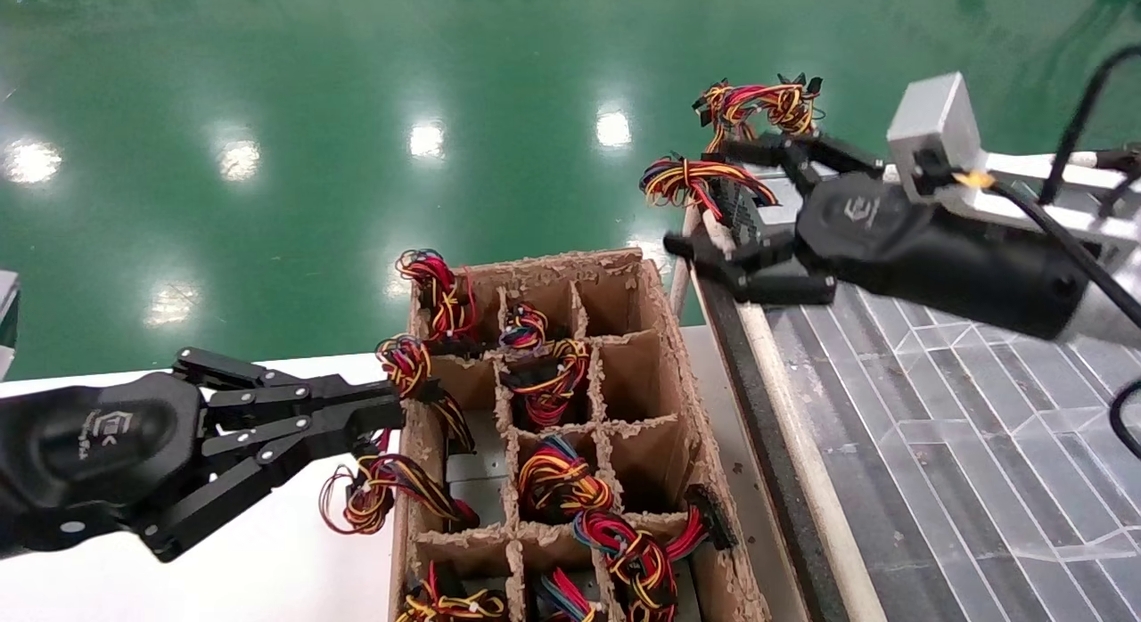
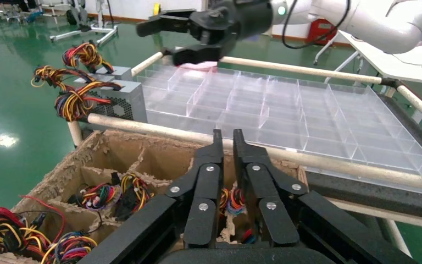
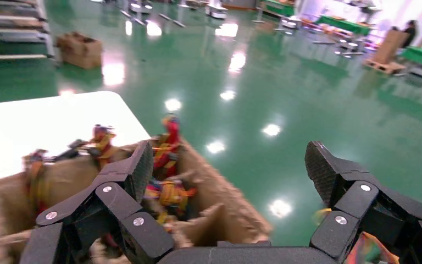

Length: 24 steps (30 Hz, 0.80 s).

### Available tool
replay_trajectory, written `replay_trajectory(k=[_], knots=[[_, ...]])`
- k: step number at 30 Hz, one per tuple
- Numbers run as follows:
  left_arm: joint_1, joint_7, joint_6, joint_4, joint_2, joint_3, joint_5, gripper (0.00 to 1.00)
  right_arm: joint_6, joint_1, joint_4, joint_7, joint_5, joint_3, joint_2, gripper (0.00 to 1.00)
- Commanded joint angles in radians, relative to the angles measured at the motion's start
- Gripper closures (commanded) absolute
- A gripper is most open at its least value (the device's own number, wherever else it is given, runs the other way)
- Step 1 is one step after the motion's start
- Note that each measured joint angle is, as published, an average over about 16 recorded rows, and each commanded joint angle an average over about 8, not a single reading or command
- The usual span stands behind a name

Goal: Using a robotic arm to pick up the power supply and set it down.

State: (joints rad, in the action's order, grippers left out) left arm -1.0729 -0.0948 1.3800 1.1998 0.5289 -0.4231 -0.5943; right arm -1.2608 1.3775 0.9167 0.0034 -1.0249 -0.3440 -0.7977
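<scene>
Up right: grey power supply (image 1: 744, 214), perforated dark face, multicolour wire loop

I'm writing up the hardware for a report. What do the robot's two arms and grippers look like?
Both grippers are black, with jointed fingers studded with silver pins and a white logo on the body. The right gripper sits on a black wrist behind which a glossy white arm runs, with a black cable and a silver-grey square block. The left gripper shows no such block.

No readable text; both tools' white logos seem illegible.
</scene>
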Motion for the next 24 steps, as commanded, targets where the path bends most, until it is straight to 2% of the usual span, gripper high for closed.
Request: replay_trajectory(k=[1,24], knots=[[0.0,0.0,0.0,0.0,0.0,0.0,0.0,0.0,-0.02,-0.025,0.031,0.015,0.025,0.005,0.016,0.0],[0.0,0.0,0.0,0.0,0.0,0.0,0.0,0.0,-0.227,-0.293,0.356,0.178,0.285,0.062,0.18,0.0]])
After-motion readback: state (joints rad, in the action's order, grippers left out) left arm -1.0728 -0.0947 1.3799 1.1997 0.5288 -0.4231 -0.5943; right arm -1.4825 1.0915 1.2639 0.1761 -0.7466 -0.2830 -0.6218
